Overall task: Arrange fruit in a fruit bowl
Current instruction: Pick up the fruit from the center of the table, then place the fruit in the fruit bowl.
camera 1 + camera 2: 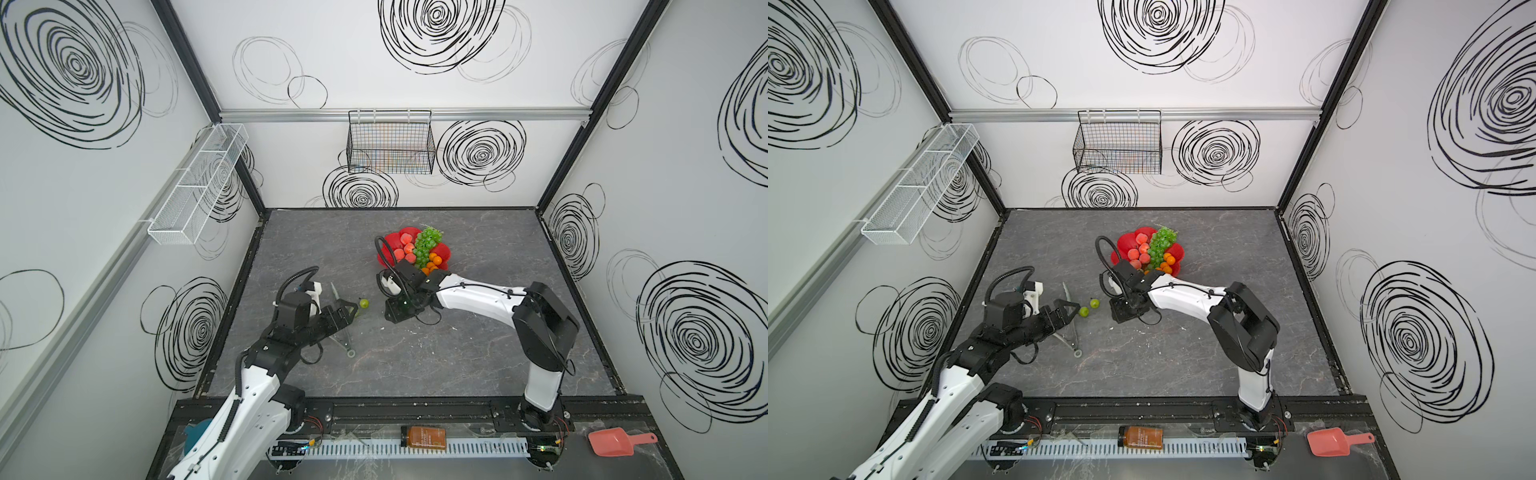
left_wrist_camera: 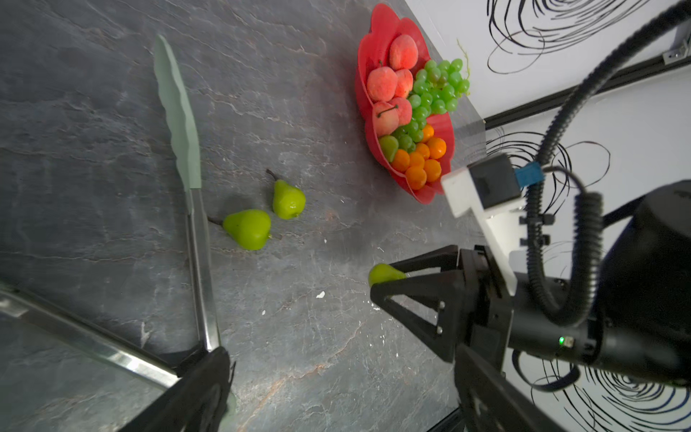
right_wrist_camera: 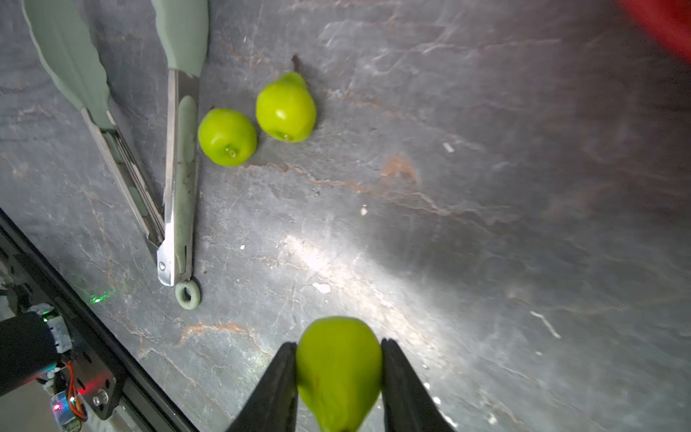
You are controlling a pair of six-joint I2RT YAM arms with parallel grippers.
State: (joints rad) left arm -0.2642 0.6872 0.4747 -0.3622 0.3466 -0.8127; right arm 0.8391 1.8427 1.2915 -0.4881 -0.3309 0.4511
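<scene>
While our right gripper (image 3: pixel 339 344) pinched a green pear (image 3: pixel 338 374), we saw our left gripper (image 2: pixel 338 359) gaping wide near two loose pears (image 3: pixel 227 136) beside the tongs (image 3: pixel 179 187).

The fruit bowl (image 1: pixel 1125 243), toward the desk's (image 1: pixel 1183 353) twelve o'clock, holds peaches (image 1: pixel 1140 239), grapes (image 1: pixel 1160 245), tangerines (image 1: pixel 1169 261); two pears (image 1: pixel 1094 303) lie at its seven o'clock.

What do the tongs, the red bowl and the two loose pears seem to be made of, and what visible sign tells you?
Tongs: polished steel arms, mirror-bright glints; matte sage tips, probably silicone.
Red bowl: likely moulded plastic, glossy, with a thin scalloped rim.
Pears: apparently plastic, evenly green with small sharp highlights.
</scene>
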